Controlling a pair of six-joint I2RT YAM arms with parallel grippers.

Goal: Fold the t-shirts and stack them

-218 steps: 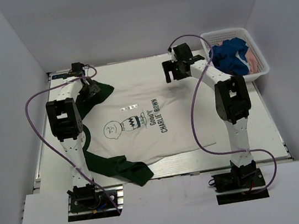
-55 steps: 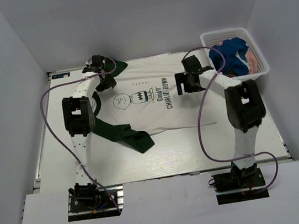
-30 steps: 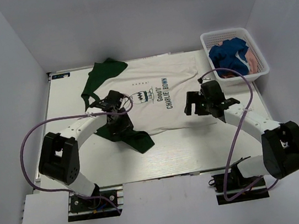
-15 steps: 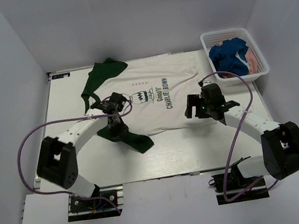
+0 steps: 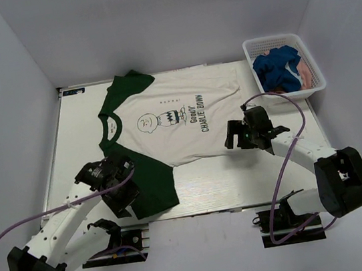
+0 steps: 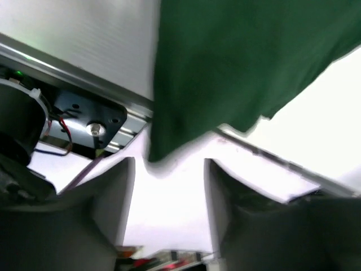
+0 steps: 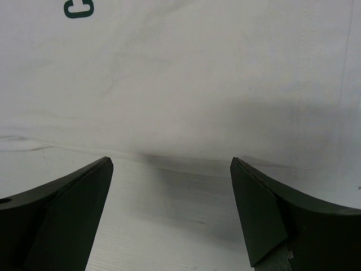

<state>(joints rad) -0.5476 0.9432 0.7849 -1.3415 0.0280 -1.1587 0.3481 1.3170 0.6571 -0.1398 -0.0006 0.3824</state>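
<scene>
We see the cream t-shirt [image 5: 182, 142] lying flat across the far half of the bench [image 5: 241, 181].
From above, its green sleeve [image 5: 149, 184] reaches the near edge beside the left jaws. Left wrist: jaws apart, sleeve hem at their gap. Right wrist: right jaws wide open above the cream hem.

Desk [image 5: 241, 181]: white, finely ribbed top, metal rail along edges. Back wall [image 5: 165, 23], left wall [image 5: 5, 133], right wall [image 5: 351, 51]: plain pale grey panels, boxing desk on three sides. White board [image 5: 203, 247] along near edge. Light even, diffuse; shadows soft.
</scene>
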